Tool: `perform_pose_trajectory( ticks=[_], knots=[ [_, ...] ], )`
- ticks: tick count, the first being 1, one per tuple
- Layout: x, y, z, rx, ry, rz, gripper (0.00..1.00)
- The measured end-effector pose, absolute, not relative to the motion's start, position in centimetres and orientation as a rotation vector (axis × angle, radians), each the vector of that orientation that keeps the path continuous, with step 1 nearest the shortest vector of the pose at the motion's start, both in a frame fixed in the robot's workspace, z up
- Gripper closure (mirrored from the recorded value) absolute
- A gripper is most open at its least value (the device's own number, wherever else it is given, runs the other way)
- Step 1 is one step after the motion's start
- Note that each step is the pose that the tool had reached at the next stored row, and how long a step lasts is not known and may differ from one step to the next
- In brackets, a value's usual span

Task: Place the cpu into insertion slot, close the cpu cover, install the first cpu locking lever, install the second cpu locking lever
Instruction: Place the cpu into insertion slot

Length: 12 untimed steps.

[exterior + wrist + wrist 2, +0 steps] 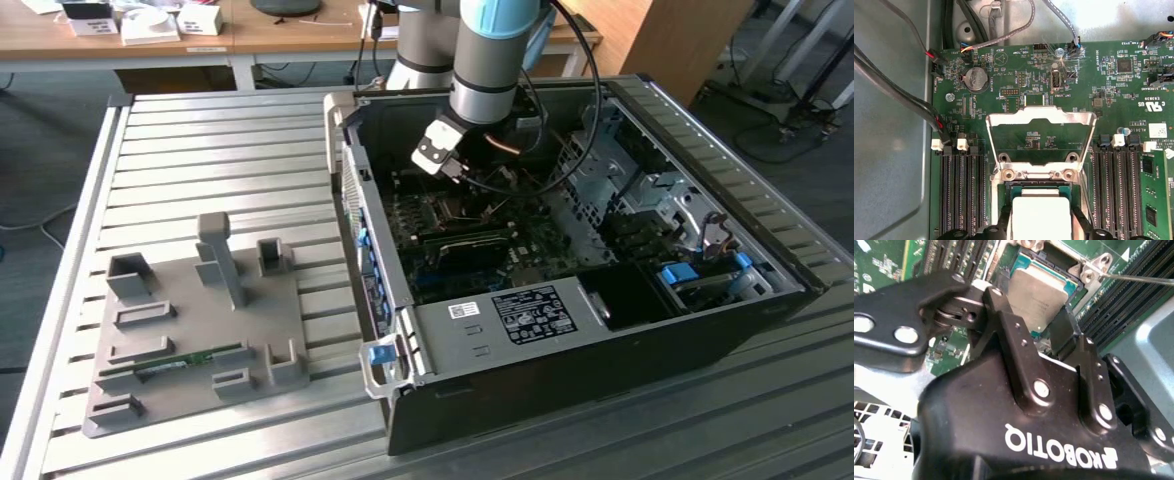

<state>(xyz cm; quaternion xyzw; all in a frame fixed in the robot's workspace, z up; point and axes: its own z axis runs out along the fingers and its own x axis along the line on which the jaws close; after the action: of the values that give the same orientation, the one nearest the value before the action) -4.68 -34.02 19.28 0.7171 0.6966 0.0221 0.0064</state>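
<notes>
Ribbed metal counter (200,140) ran under everything, with a wooden desk (267,40) behind it. At the exterior view's left you had a grey tray (187,335) of holders, with a memory stick (171,366) lying in one of them. To its right stood your open computer case (561,390). The arm (491,60) reached down into it from above, over the green circuit board (1004,70).

Your claw (1040,225) was closed on the chip (1040,212). In both wrist views a black fingertip (1003,226) pressed against each of two opposite edges, with the pale silver face up between them. You had the chip low at the socket (1039,182), inside its rim; whether it was fully seated could not be told. The cover (1039,119) stood swung up on its hinge just beyond the chip, and the board showed through its cut-out. In the second wrist view a thin lever rod (1139,277) stuck out beside the hinge. Long black memory slots (961,195) flanked the socket on both sides. A coin battery (974,77) and loose cables (894,85) lay further off, towards the case wall.
</notes>
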Motion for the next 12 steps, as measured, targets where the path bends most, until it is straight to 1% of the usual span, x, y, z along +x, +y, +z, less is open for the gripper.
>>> perform_pose_trajectory(
  ticks=[12],
  knots=[
    [-4.67, -34.01, 19.53, 2.244, 2.179, 0.07, 0.46]
  ],
)
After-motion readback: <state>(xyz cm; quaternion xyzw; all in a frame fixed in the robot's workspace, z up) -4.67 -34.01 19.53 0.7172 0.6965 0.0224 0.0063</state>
